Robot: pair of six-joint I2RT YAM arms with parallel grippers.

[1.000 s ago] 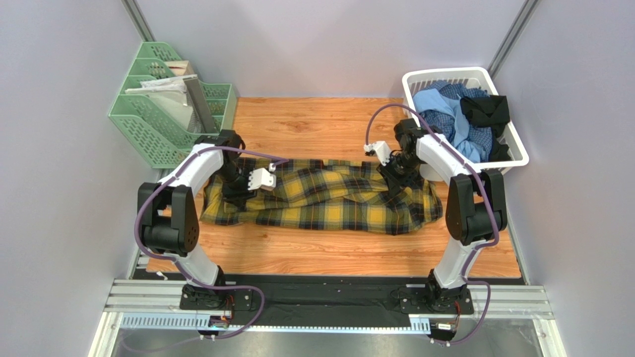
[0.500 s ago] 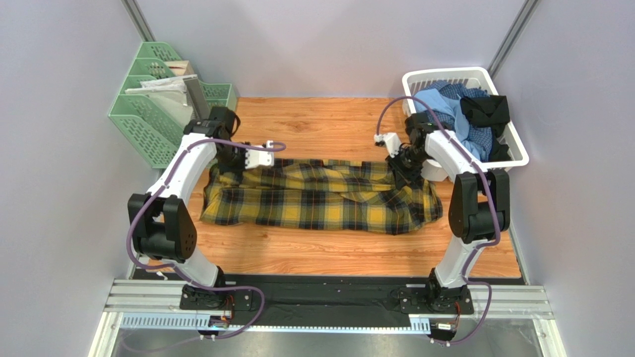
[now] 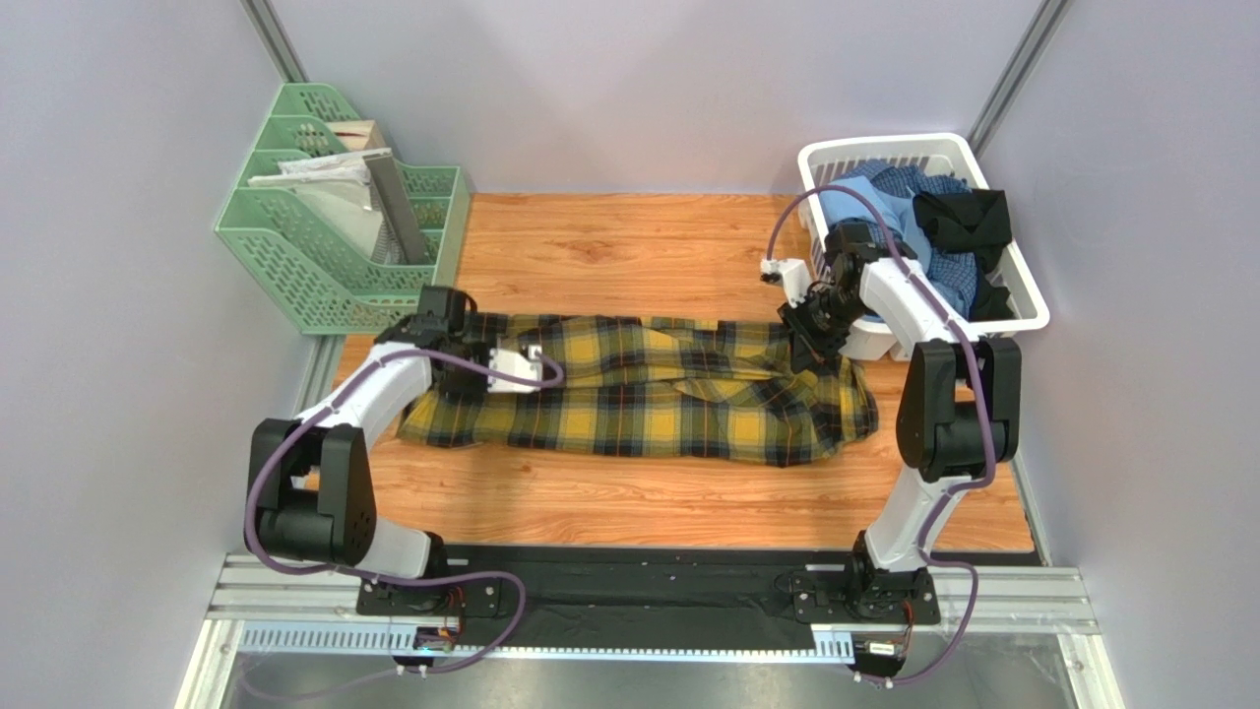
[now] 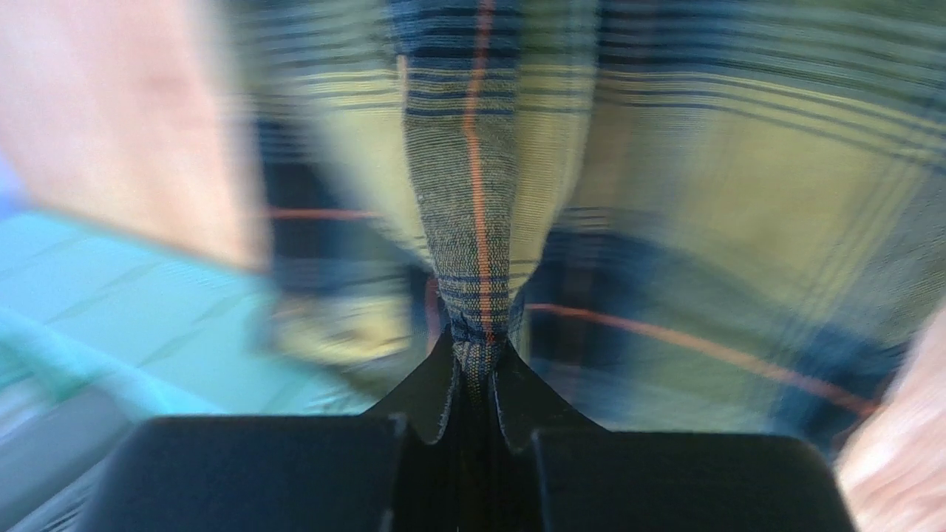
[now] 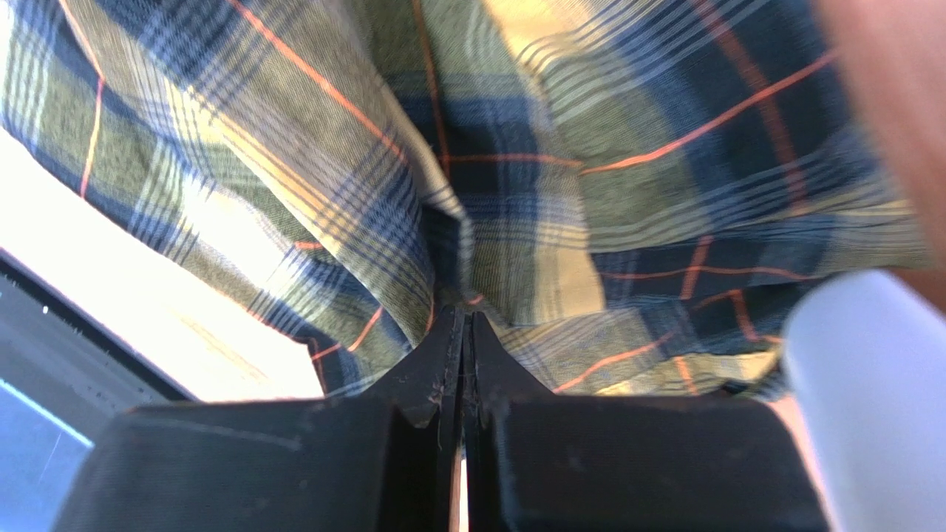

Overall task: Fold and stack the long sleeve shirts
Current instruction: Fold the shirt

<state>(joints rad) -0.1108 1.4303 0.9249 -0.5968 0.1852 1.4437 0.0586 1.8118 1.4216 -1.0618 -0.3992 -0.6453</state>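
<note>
Wood-grain table, warm orange planks, smooth; plain grey walls on three sides.

Far left: green plastic file rack, open mesh, stepped tiers, papers in it.

Centre: plaid shirt, soft flannel, mustard and black checks with thin orange lines. Lies across the table left to right in a long rumpled band, far edge pulled fairly straight, near edge wavy.

Left gripper: black tapered fingers pressed together on a narrow raised ridge of the flannel, an orange line running up the ridge. Its wrist view is motion-blurred. From above it sits at the shirt's left end, near the far edge.

Right gripper: fingers closed, hardly any gap, nothing between them, the bunched cloth lying loose beyond the tips. From above it is at the shirt's far right corner, just beside the basket.

Far right: white slotted plastic basket, rectangular, holding a light blue shirt and a black shirt in a heap.

Against half a second ago: left wrist has come nearer, from beyond the far edge down onto the cloth; right gripper has shifted slightly toward the basket. Both jaw openings unchanged.
</note>
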